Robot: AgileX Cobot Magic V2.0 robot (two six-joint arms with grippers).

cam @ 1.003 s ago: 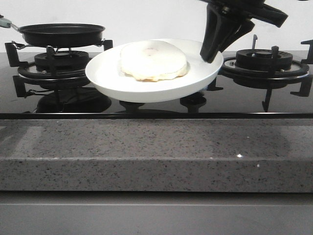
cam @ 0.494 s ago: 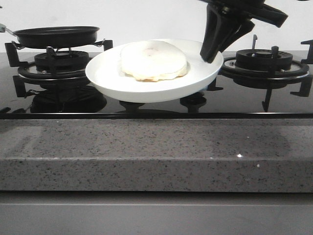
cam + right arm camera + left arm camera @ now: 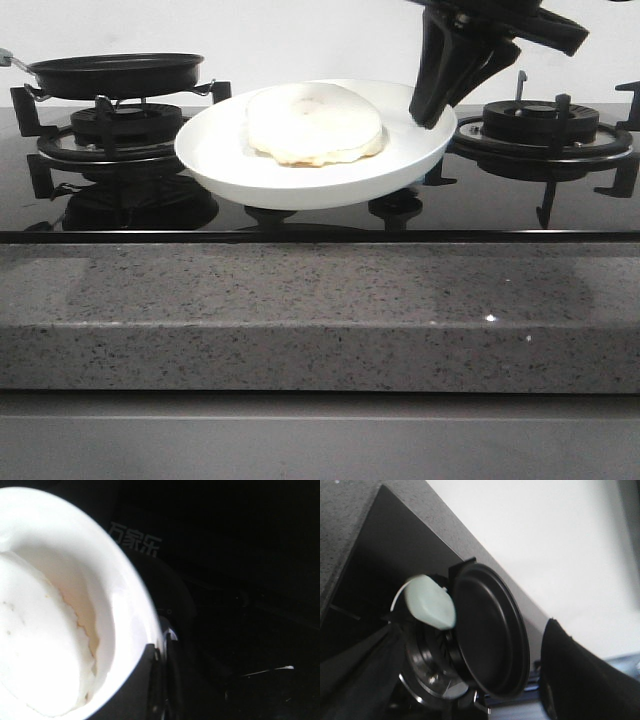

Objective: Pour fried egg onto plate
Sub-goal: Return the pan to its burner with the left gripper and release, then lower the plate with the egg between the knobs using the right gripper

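- The fried egg [image 3: 314, 124] lies flat on the plate [image 3: 240, 160], set toward the far side of the dish; its longer spread runs left to right across the front view, with a faint orange tinge near its top.
- The plate is held up off the black hob [image 3: 300, 215], tipped slightly so that its near-left rim hangs lower than the right side.
- The right gripper [image 3: 432, 110] comes down from above and is clenched on the plate's right rim; in the right wrist view a dark finger [image 3: 150, 680] presses the white edge.
- The black frying pan [image 3: 118, 72] sits level on the left burner [image 3: 125, 130], well apart from the plate, handle pointing left.
- The left gripper [image 3: 475, 680] has dark fingers spread either side of the pan, grasping nothing.
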